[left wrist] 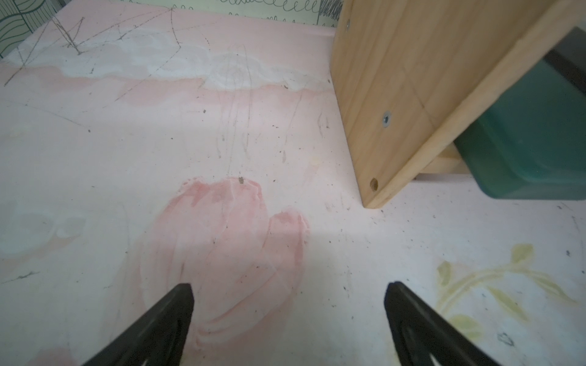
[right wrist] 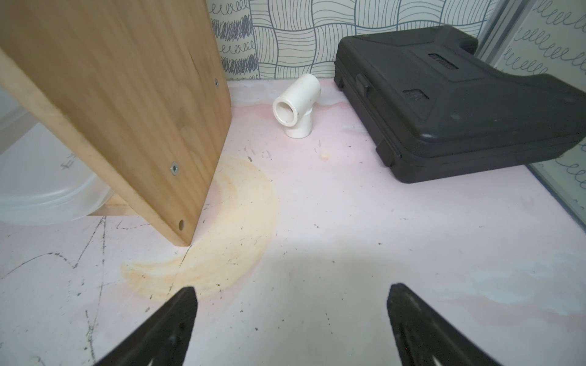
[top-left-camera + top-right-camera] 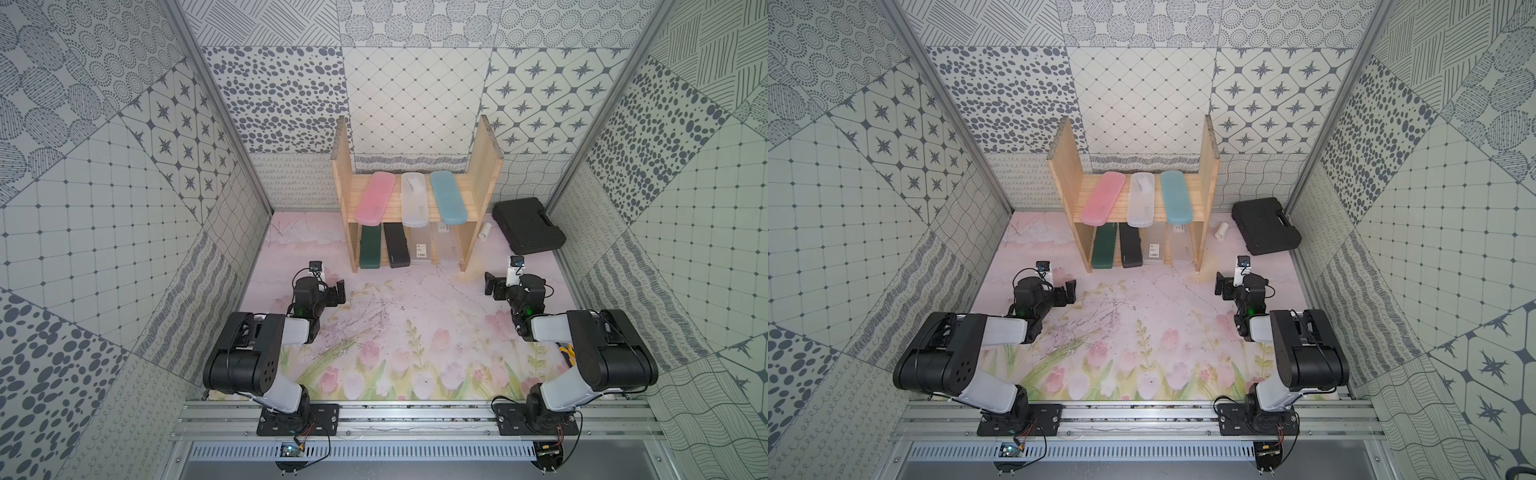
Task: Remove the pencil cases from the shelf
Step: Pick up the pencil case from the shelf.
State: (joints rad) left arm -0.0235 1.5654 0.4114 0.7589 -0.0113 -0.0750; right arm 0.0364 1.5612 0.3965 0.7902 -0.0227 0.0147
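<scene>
The pine shelf stands at the back middle in both top views. On its upper tier lie a pink pencil case, a frosted-clear one and a blue one. On the lower tier lie dark green, black, barcode-labelled clear and plain clear cases. My left gripper hovers open and empty in front of the shelf's left panel, with the green case beside it. My right gripper is open and empty before the right panel.
A large black tool case lies at the back right against the wall. A white pipe elbow stands between it and the shelf. Patterned walls close in both sides. Flower-print mat stretches between the arms.
</scene>
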